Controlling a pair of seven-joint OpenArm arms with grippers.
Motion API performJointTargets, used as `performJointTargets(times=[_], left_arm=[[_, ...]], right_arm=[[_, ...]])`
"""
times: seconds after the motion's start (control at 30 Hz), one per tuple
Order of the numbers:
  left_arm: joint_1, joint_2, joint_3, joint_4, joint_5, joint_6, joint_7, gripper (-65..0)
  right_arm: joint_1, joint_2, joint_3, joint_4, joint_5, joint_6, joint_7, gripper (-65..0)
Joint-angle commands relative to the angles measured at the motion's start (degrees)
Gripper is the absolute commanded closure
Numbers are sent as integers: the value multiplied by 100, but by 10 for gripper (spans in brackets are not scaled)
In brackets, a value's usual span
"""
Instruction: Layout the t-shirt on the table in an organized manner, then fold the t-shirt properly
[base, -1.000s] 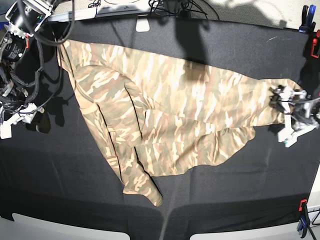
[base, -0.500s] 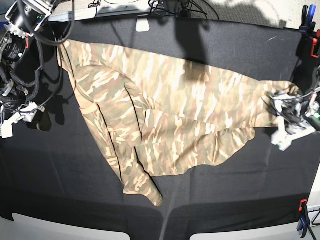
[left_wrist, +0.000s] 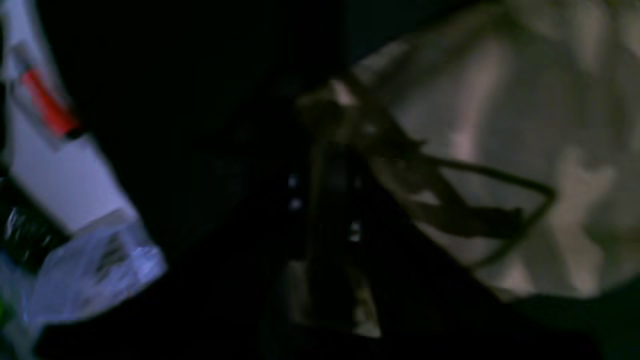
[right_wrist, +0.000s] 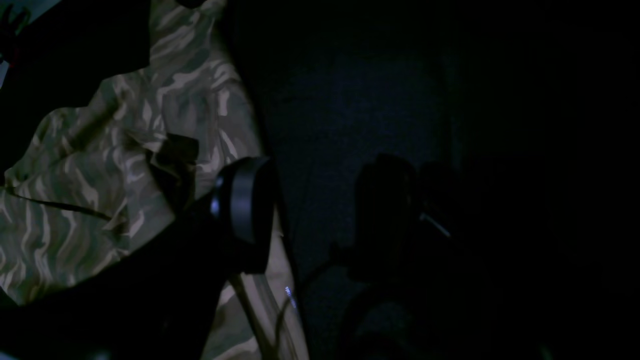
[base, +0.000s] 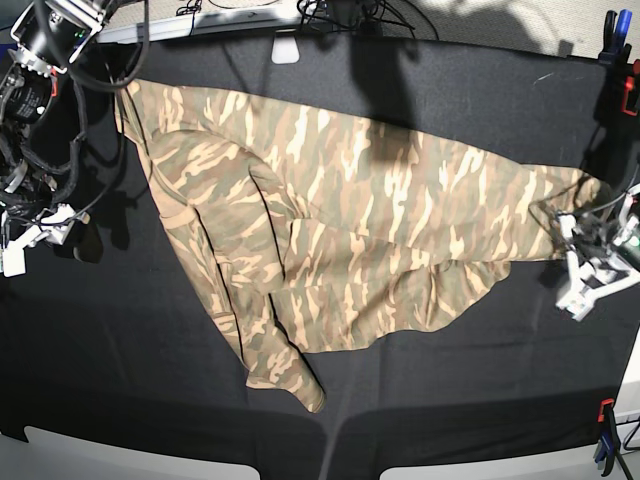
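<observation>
So this was the laying-out stage, no folding yet. The soft camouflage-print t-shirt in tan, beige and olive-brown (base: 330, 230) lay spread across the middle of the wide surface covered in black cloth (base: 150, 340), but it was far from tidy: the side nearest the right arm was doubled over on itself, a long flap trailed toward the front edge, and the bottom hem area was rumpled.

The left gripper (base: 572, 228) sat at the far end of the shirt in the base view, right at the pointed corner of fabric. Its wrist camera was dark and blurry, so take this with a pinch of salt, but it looked like the fingers (left_wrist: 350, 125) were pinching a bunched bit of that corner. I honestly couldn't tell whether the pinch was firm.

The right gripper (base: 25, 240) hung off to the other side over bare black cloth, just beside the shirt's edge, holding nothing. Its fingers weren't clear enough in either view for me to say how wide they stood.

My guess for the next move: pull that pinched corner outward and away to tension the fabric and flatten the creases, then the right arm needs to unfold the doubled-over part. If the grip only has a sliver, it'd likely slip.
</observation>
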Motion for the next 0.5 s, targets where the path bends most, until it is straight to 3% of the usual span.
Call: performJointTargets(times=[0.0, 0.07, 0.17, 0.23, 0.3, 0.47], left_arm=[[-146, -114, -68, 24, -4, -20, -234, -119], [-203, -111, -68, -46, 4, -24, -570, -165], [-389, -87, -68, -249, 181, 13, -831, -166], [-503, -42, -68, -435, 411, 278, -907, -166], [-575, 28, -68, -658, 476, 424, -901, -166], [-507, 354, -66, -1292, 304, 376, -544, -166]], right_arm=[[94, 127, 31, 103, 149, 34, 129, -307], [94, 127, 31, 103, 149, 34, 116, -307], [94, 127, 31, 103, 146, 34, 101, -307], [94, 127, 31, 103, 146, 34, 61, -307], [92, 125, 31, 103, 149, 34, 31, -307], [94, 125, 31, 103, 153, 34, 9, -307]])
